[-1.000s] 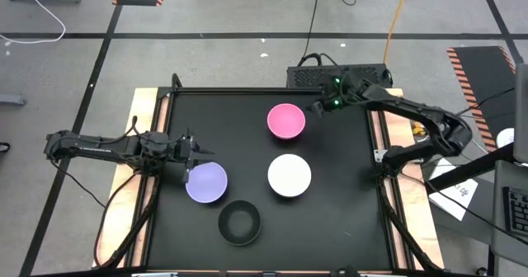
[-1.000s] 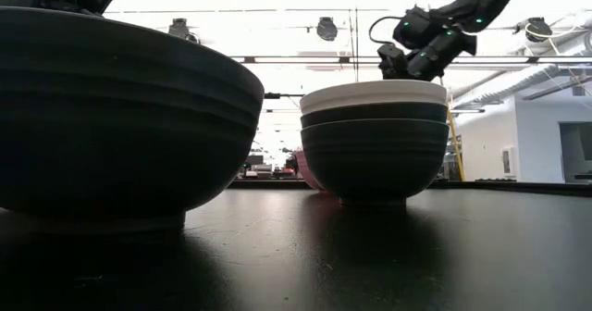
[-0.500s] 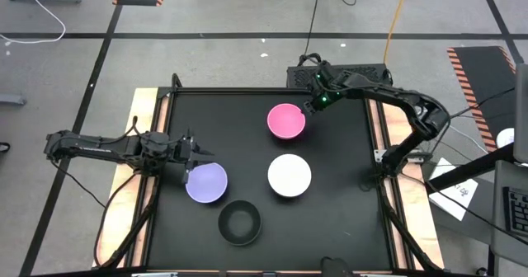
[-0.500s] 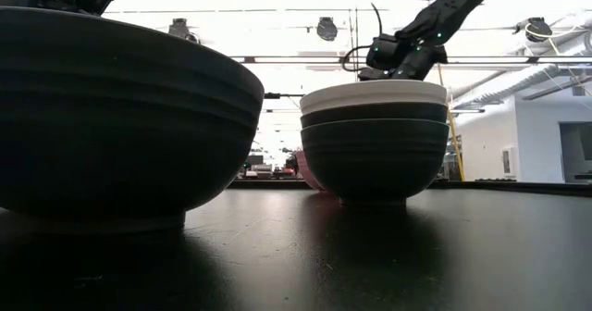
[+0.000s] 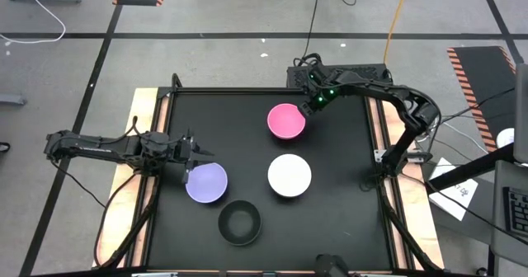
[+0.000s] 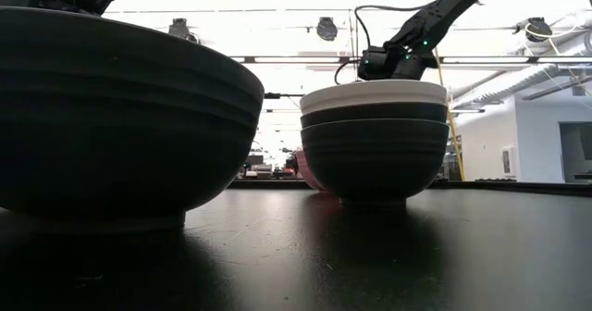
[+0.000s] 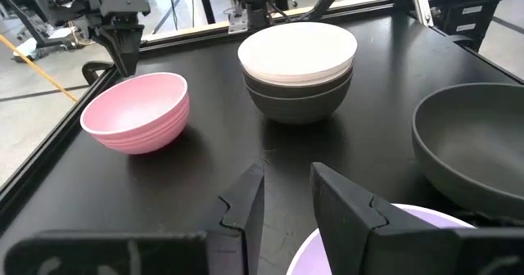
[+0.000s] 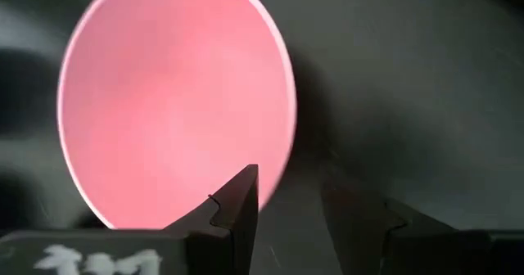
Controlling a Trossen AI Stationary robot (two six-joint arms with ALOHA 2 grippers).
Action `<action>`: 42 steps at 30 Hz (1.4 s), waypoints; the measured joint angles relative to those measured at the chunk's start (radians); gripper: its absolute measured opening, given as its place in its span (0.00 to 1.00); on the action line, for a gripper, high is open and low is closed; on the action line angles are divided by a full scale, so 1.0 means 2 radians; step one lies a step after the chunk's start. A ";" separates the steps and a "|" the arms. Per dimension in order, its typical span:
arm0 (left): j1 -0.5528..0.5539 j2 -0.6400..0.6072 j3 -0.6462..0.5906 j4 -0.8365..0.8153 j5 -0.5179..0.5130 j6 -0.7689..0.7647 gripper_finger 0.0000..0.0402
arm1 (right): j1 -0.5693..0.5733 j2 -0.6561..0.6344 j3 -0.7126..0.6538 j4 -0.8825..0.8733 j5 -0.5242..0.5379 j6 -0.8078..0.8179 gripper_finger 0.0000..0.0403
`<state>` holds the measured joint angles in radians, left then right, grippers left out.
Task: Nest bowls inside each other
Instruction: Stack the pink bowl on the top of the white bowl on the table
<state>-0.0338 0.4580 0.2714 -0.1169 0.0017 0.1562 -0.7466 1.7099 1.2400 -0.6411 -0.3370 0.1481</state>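
Note:
The lavender bowl (image 5: 206, 182) stands near the table's left side. My left gripper (image 5: 189, 170) is open at its far-left rim (image 7: 299, 259), one finger on each side of it. The pink bowl (image 5: 286, 121) stands toward the far edge. My right gripper (image 5: 312, 105) hovers open over its right rim; in the right wrist view one finger is over the pink bowl's (image 8: 172, 103) inside and one over the table. The white bowl (image 5: 289, 176) sits nested on black bowls (image 6: 375, 154). A single black bowl (image 5: 239, 223) stands near the near edge. My left gripper (image 7: 286, 181) comes level from the table's left side, with the lavender bowl's rim (image 7: 393, 219) between its fingers. The bowl stands on the table. Whether the fingers touch the rim, I cannot tell.
The black table top (image 5: 346, 194) has a raised frame along its edges. A dark box with cables (image 5: 346, 72) sits just beyond the far edge, behind my right arm. Free table lies right of the white bowl and between the bowls.
My right gripper has moved toward the table's left, from beyond the pink bowl's right side to above its right rim. My left gripper and all the bowls have kept still.

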 joint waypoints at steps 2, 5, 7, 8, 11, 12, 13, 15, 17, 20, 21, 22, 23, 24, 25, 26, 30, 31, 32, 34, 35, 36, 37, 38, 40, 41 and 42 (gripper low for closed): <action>0.000 0.000 0.000 0.000 0.000 0.000 0.26 | 0.000 0.004 0.001 -0.004 0.000 -0.002 0.31; 0.000 0.000 0.000 0.000 0.000 0.000 0.26 | 0.001 0.007 0.004 -0.006 -0.002 -0.005 0.31; 0.000 0.000 0.000 0.000 -0.001 0.000 0.26 | 0.001 0.006 0.005 -0.007 -0.003 -0.007 0.31; 0.000 0.000 0.000 0.000 -0.001 0.000 0.26 | 0.001 0.006 0.005 -0.009 -0.003 -0.007 0.31; 0.000 0.000 0.000 0.000 -0.001 0.002 0.26 | 0.001 0.006 0.005 -0.009 -0.003 -0.007 0.31; 0.000 0.000 0.000 0.000 -0.001 0.002 0.26 | 0.001 0.006 0.005 -0.008 -0.003 -0.007 0.31; 0.000 0.000 0.000 0.000 -0.001 0.002 0.26 | 0.001 0.007 0.005 -0.008 -0.003 -0.007 0.31; 0.000 0.000 0.000 0.001 -0.001 0.004 0.26 | 0.001 0.011 0.005 -0.005 -0.004 -0.005 0.31; 0.000 0.000 0.000 0.001 -0.001 0.006 0.26 | 0.002 0.017 0.005 -0.006 -0.004 -0.003 0.31; 0.000 0.000 0.000 0.001 -0.001 0.006 0.26 | 0.005 0.031 0.005 -0.006 -0.016 -0.003 0.31; 0.000 0.000 0.000 0.001 -0.001 0.006 0.26 | 0.008 0.036 0.005 -0.004 -0.017 -0.001 0.31; 0.000 0.000 0.000 0.001 -0.001 0.008 0.26 | 0.011 0.042 0.006 -0.003 -0.017 -0.001 0.31; 0.000 0.000 0.000 0.001 -0.001 0.008 0.26 | 0.012 0.047 0.009 -0.004 -0.017 -0.001 0.31; 0.000 0.000 0.000 0.000 -0.001 0.008 0.26 | 0.014 0.053 0.012 -0.004 -0.017 -0.001 0.31; 0.000 0.000 0.000 0.000 -0.001 0.008 0.26 | 0.016 0.057 0.016 -0.004 -0.017 -0.001 0.31; 0.000 0.000 0.000 -0.001 -0.001 0.008 0.26 | 0.018 0.060 0.021 -0.004 -0.017 -0.002 0.31; 0.000 0.000 0.000 -0.010 -0.001 0.009 0.26 | 0.025 0.062 0.033 0.000 -0.016 -0.013 0.31; 0.000 0.000 0.000 -0.011 -0.001 0.009 0.26 | 0.027 0.062 0.036 0.003 -0.016 -0.016 0.31; 0.000 0.000 0.000 -0.012 0.000 0.009 0.26 | 0.028 0.062 0.039 0.002 -0.016 -0.020 0.29; 0.000 0.000 0.000 -0.012 0.000 0.010 0.26 | 0.028 0.062 0.045 0.000 -0.017 -0.031 0.25; 0.000 0.000 0.000 -0.012 0.000 0.010 0.26 | 0.028 0.062 0.047 0.002 -0.017 -0.034 0.21; 0.000 0.000 0.000 -0.012 0.000 0.011 0.26 | 0.028 0.062 0.047 0.004 -0.017 -0.038 0.17; 0.000 0.000 0.000 -0.012 0.000 0.011 0.26 | 0.028 0.062 0.047 0.004 -0.017 -0.041 0.12; 0.000 0.000 0.000 -0.012 0.000 0.012 0.26 | 0.027 0.062 0.047 0.003 -0.017 -0.043 0.07; 0.000 0.000 0.000 -0.012 0.000 0.011 0.26 | 0.027 0.062 0.047 0.002 -0.018 -0.047 0.02; 0.000 0.000 0.000 -0.012 0.000 0.011 0.26 | 0.027 0.062 0.047 0.004 -0.016 -0.047 0.02; 0.000 0.000 0.000 -0.013 0.000 0.011 0.26 | 0.026 0.062 0.047 0.008 -0.016 -0.046 0.02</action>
<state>-0.0338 0.4576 0.2718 -0.1430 0.0010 0.1783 -0.6942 1.8332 1.3346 -0.6260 -0.3682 0.0554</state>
